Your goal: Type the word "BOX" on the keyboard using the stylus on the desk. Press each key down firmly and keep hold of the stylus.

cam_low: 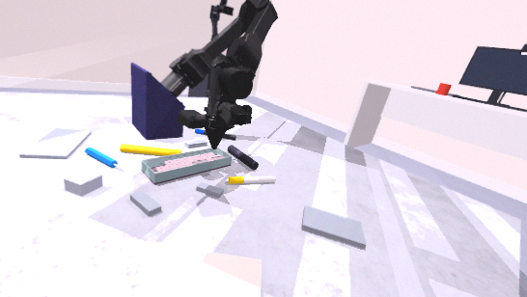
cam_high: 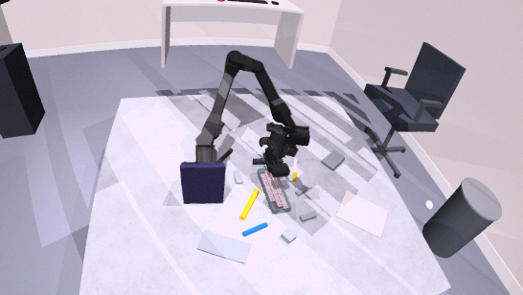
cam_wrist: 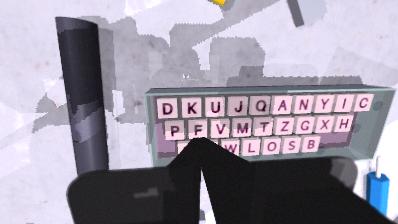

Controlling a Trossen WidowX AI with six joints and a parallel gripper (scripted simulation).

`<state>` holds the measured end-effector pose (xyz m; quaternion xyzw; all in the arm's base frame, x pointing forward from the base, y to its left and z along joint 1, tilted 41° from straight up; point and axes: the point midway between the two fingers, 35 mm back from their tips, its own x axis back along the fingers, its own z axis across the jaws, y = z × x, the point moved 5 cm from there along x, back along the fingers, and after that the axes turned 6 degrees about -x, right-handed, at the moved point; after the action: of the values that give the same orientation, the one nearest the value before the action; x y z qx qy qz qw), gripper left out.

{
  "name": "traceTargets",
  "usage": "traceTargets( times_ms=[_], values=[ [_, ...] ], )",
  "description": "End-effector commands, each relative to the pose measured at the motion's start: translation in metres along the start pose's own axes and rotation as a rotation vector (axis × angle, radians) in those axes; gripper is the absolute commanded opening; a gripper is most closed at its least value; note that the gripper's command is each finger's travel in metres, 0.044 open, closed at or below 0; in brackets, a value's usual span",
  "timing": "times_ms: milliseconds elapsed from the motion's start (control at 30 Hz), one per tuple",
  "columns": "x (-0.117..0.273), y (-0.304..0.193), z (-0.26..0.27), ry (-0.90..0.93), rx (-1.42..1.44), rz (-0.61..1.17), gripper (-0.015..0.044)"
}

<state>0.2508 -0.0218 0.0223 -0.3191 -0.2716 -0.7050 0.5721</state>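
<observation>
The keyboard (cam_high: 288,209) (cam_low: 193,170) (cam_wrist: 377,120) is a grey-green tray with pink lettered keys. In the wrist view the B key (cam_wrist: 311,144) and O key (cam_wrist: 271,146) are in the bottom row, and the X key (cam_wrist: 324,124) is in the middle row. A blue stylus with a thin pale tip (cam_high: 255,229) (cam_low: 101,157) (cam_wrist: 377,192) lies on the desk past the keyboard's far end from the arm. My gripper (cam_low: 214,145) (cam_wrist: 199,143) is shut with nothing between its fingers. Its tips point down above the keyboard's end by the black marker and hide some bottom-row keys.
A black marker (cam_low: 242,157) (cam_wrist: 82,90) lies beside the keyboard's end. A yellow stick (cam_high: 249,204) (cam_low: 150,149) and a yellow-and-white pen (cam_high: 294,170) (cam_low: 251,180) lie on either side. Several grey blocks, such as one block (cam_high: 288,235) (cam_low: 83,184), and a dark blue panel (cam_high: 202,184) (cam_low: 154,103) stand around.
</observation>
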Motion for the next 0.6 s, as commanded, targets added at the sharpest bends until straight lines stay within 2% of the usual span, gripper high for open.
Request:
traceTargets(
  times_ms=[0, 133, 567],
  values=[
    [0.0, 0.004, -0.018, 0.002, -0.002, 0.001, 0.0],
    [0.0, 0.006, -0.063, 0.002, -0.001, 0.001, 0.0],
    [0.0, 0.006, -0.065, 0.002, -0.001, 0.001, 0.0]
  ],
)
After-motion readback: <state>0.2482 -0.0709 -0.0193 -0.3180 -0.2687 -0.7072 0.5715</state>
